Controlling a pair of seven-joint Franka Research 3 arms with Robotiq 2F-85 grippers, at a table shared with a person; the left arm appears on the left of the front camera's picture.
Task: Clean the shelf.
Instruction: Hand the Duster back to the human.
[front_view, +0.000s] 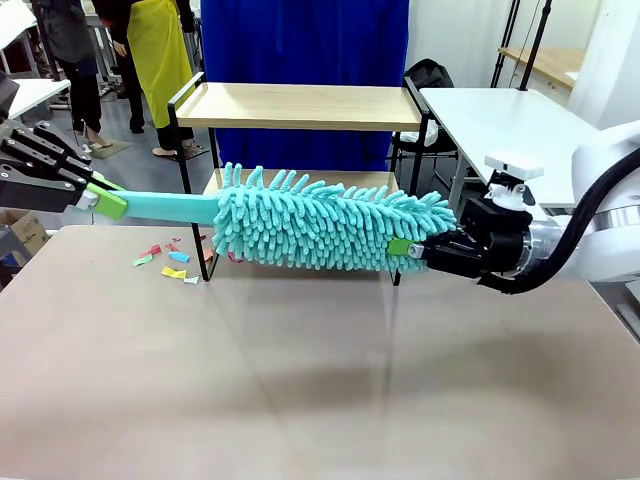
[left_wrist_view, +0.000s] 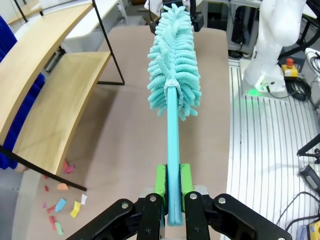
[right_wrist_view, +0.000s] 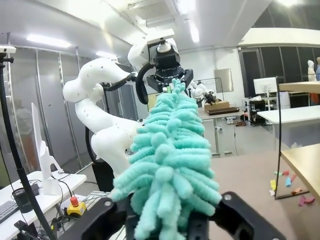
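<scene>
Risk first, as we judge it: one teal duster (front_view: 320, 228) hangs above the desk (front_view: 300, 380) between our two grippers, so if the arms pull apart or twist, it could bend or slip free. Our left gripper (front_view: 100, 200) is clamped on the flat handle; our right gripper (front_view: 405, 248) is closed on the fluffy tip, a soft hold that may slide. Behind the duster stands one shelf (front_view: 300, 105) with two wooden boards, at the desk's far edge. A careless sweep could tip it. About eight paper scraps (front_view: 170, 262) lie by its left foot.
</scene>
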